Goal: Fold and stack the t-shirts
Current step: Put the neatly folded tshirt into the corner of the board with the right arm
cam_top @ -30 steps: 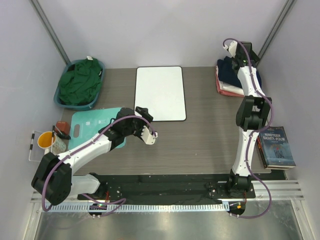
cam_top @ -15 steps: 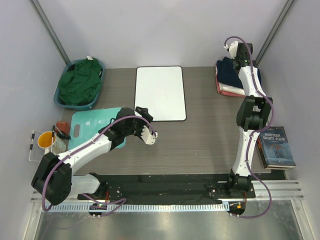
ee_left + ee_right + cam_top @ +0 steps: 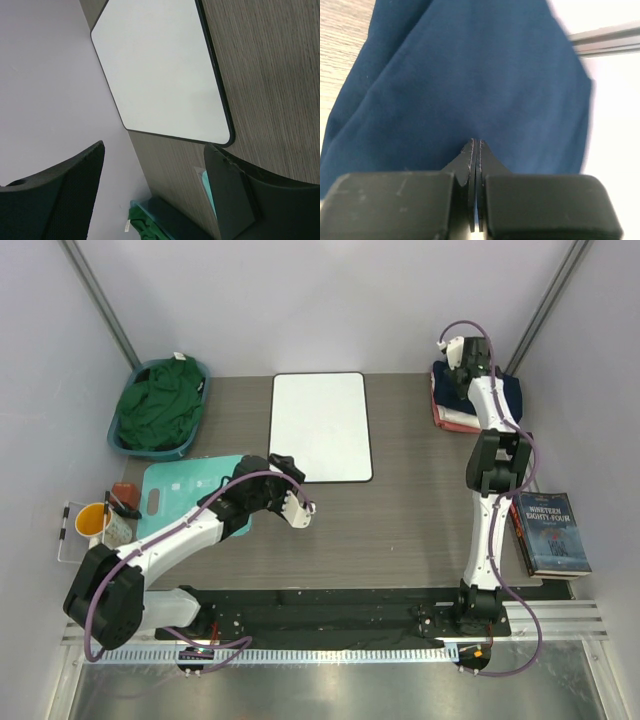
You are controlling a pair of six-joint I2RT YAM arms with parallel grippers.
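Up at 1 o'clock, the navy shirt looks soft and floppy, so I'd pinch an edge; right gripper is squeezed together on nothing, left gripper sits apart.

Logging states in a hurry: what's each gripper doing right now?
Left gripper: open, empty.
Right gripper: shut, over the navy t-shirt, no cloth visibly pinched.

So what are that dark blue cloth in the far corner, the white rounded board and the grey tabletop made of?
The dark navy blue t-shirt looks like soft matte cloth: it lies in gentle folds. The white rounded rectangular board seems smooth hard plastic or coated board, with a thin dark rim. The table looks like grey wood-grain laminate, judging by its fine streaks.
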